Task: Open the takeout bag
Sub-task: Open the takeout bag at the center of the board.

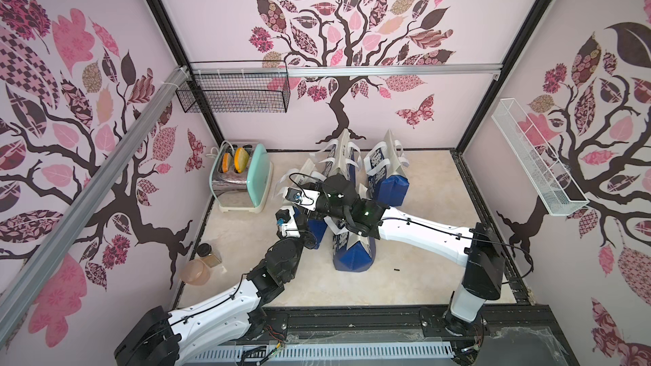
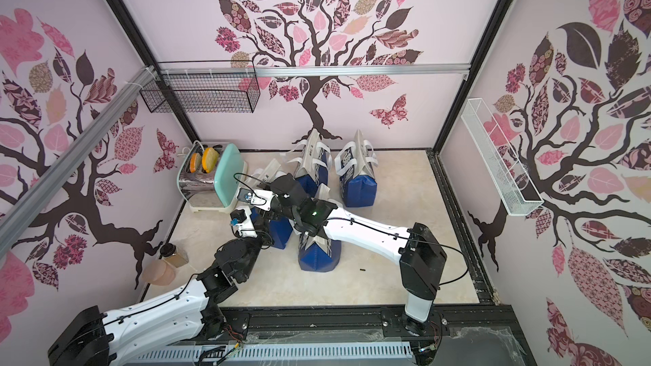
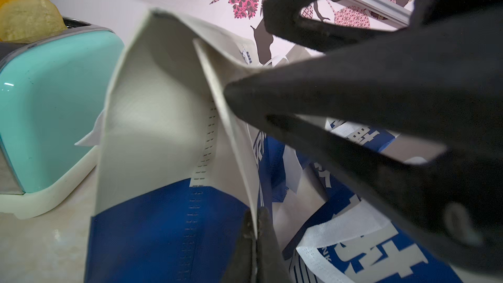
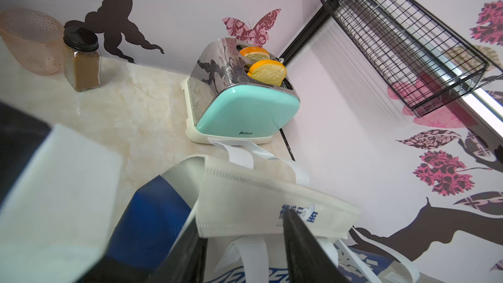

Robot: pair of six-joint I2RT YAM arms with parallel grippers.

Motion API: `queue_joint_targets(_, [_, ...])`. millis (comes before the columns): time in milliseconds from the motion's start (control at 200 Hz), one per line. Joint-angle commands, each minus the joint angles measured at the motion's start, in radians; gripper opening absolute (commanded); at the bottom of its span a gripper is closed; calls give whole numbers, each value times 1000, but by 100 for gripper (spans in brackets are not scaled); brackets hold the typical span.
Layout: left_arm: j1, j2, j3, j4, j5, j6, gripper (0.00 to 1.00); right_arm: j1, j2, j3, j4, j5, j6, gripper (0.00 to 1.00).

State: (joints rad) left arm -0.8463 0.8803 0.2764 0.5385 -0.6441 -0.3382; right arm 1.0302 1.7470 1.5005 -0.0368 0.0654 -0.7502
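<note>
Marble tabletop (image 1: 440,241): the takeout bag (image 3: 152,132) stands just beside the toaster (image 1: 259,177). My left gripper (image 3: 254,240) pinches its side edge; my right gripper (image 4: 241,221) straddles its top flap, fingers apart.

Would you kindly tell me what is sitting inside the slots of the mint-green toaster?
Two bread slices stand in the toaster, one per slot, with their orange-crusted tops poking out. Their lower parts are hidden inside the housing.
</note>
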Motion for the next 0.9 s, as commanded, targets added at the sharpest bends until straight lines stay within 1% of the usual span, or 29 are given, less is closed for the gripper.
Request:
queue_joint_targets(0, [-4, -6, 37, -4, 24, 28, 0, 5, 15, 66, 47, 29, -24, 45])
queue_joint_targets(300, [-4, -31, 45, -35, 43, 44, 0, 5, 38, 66, 59, 47, -43, 33])
queue_joint_targets(695, [-5, -118, 63, -149, 85, 90, 0, 1, 96, 73, 83, 76, -47, 27])
queue_joint_targets(890, [-5, -197, 43, -202, 70, 81, 0, -23, 120, 92, 94, 99, -49, 25])
